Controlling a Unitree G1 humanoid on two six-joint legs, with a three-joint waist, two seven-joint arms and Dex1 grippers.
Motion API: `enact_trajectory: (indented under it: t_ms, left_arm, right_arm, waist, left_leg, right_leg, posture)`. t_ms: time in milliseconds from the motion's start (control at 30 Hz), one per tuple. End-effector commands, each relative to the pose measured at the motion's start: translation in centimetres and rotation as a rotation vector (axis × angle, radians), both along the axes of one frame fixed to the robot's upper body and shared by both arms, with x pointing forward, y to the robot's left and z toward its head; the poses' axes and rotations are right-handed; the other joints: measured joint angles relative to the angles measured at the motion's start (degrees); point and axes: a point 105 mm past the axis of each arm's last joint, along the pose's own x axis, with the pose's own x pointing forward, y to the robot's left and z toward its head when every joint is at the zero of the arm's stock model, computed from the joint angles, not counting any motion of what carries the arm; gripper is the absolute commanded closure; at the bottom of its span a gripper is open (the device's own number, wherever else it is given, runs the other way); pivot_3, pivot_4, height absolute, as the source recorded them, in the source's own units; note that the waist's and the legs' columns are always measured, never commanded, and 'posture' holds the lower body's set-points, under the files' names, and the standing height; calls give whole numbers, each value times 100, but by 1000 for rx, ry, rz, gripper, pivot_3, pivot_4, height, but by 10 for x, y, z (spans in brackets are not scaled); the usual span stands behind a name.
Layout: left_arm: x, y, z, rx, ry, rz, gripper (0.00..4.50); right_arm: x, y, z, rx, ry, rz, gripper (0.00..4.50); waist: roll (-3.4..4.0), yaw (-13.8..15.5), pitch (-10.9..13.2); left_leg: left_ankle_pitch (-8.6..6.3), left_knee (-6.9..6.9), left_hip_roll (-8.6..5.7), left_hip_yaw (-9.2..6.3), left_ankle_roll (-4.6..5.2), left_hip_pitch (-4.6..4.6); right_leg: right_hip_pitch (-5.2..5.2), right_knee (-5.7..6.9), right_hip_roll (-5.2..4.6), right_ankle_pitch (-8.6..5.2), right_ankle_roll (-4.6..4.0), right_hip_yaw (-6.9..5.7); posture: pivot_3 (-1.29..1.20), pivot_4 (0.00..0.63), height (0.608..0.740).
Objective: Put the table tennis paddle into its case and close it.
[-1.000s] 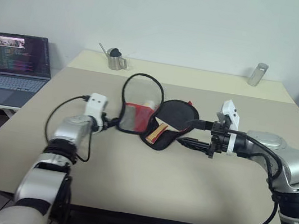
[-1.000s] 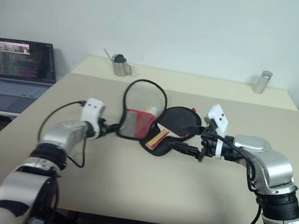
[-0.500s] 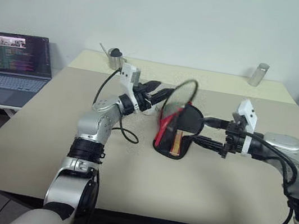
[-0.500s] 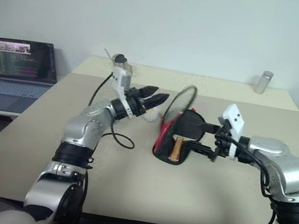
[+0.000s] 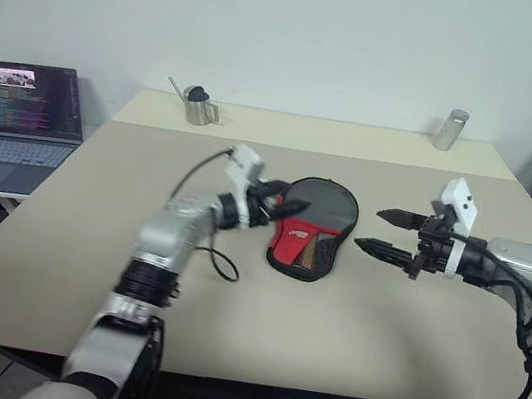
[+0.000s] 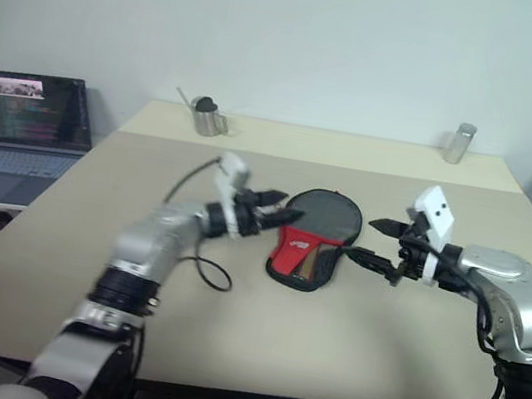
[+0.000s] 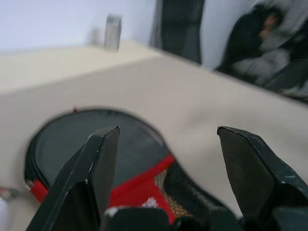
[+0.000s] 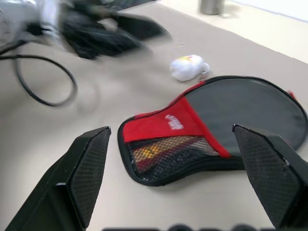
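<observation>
At the far left of the head view an open grey laptop (image 5: 22, 110) sits on a side desk, apart from the work. Right of it, near the upper left of the pale beige table (image 5: 54, 257), stands a small metal watering can (image 5: 198, 106), out of the way. Toward the middle, the left gripper (image 5: 284, 202) hovers just above the near-left edge of the case (image 5: 314, 225), a paddle-shaped fabric pouch, black at the round end and red with a mesh panel at the narrow end; its two black fingers are spread and hold nothing. The case lies flat at the centre of the frame with its flap down, likely so the zipper can be run. The table tennis paddle's pale, red-striped handle (image 8: 154, 155) shows through the mesh in the right wrist view, so the paddle appears to be inside. A small white plush charm (image 8: 188, 67) lies beside the case. Right of centre, the right gripper (image 5: 382, 232) hangs wide open and empty, near the case but clear of it. A metal cylinder (image 5: 448, 129) stands at the upper right.
</observation>
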Motion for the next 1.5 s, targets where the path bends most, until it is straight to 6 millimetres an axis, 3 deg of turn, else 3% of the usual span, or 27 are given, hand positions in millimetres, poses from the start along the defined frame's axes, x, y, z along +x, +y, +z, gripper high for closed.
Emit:
enact_trajectory:
  t_ms: [33, 167, 400, 567, 1033, 1267, 1400, 1500]
  left_arm:
    - [-26, 21, 9, 82, -8, -91, 951]
    - [-39, 50, -16, 224, 99, -55, 55]
    - [-56, 68, -37, 308, 163, 2, 20]
    - [-62, 73, -60, 433, 171, 40, 20]
    - [-66, 68, -65, 427, 161, 61, 20]
    - [-66, 65, -66, 429, 149, 64, 20]
    - [-66, 65, -66, 430, 144, 64, 20]
    - [-66, 64, -66, 431, 143, 63, 0]
  right_arm:
    - [19, -7, -16, 79, 112, -136, 34]
    - [38, -8, -48, 167, 340, -290, 0]
    - [43, 14, -66, 350, 569, -294, 0]
    - [46, 34, -77, 377, 638, -287, 0]
    - [52, 80, -104, 463, 769, -275, 0]
    - [63, 80, -112, 473, 775, -351, 0]
    - [66, 76, -118, 479, 784, -389, 0]
    - [68, 72, -123, 480, 792, -421, 589]
  waist:
    - [3, -33, -3]
    - [9, -49, -5]
    - [9, -34, -3]
    - [11, -50, -4]
    - [14, -99, -6]
    - [14, -142, -6]
    - [15, -144, -5]
    - [15, -142, -5]
  left_leg:
    - [0, 1, -1, -2, 0, 1]
    - [0, -2, -6, 2, 1, 18]
    - [0, 0, -6, -5, 1, 3]
    - [-1, -5, -4, -2, 3, 6]
    - [-9, -5, -2, 2, 17, 15]
    - [-13, -11, -1, 6, 23, 49]
    - [-15, -20, 0, 0, 26, 115]
    - [-15, -18, 0, -2, 27, 123]
  right_leg:
    - [2, -1, -1, 0, 0, -1]
    - [14, 5, -2, 0, -1, 8]
    - [4, 2, -2, 2, -3, 3]
    - [2, 2, -2, 2, -3, 6]
    - [3, 10, 1, 2, -4, 10]
    - [28, 14, 4, 8, -12, 13]
    - [104, 1, 8, 7, -11, 6]
    - [115, 0, 11, 7, -10, 5]
  posture:
    - [0, 150, 740]
    - [0, 150, 740]
    - [0, 150, 740]
    - [0, 150, 740]
    - [0, 150, 740]
    - [0, 150, 740]
    - [0, 150, 740]
    - [0, 150, 740]
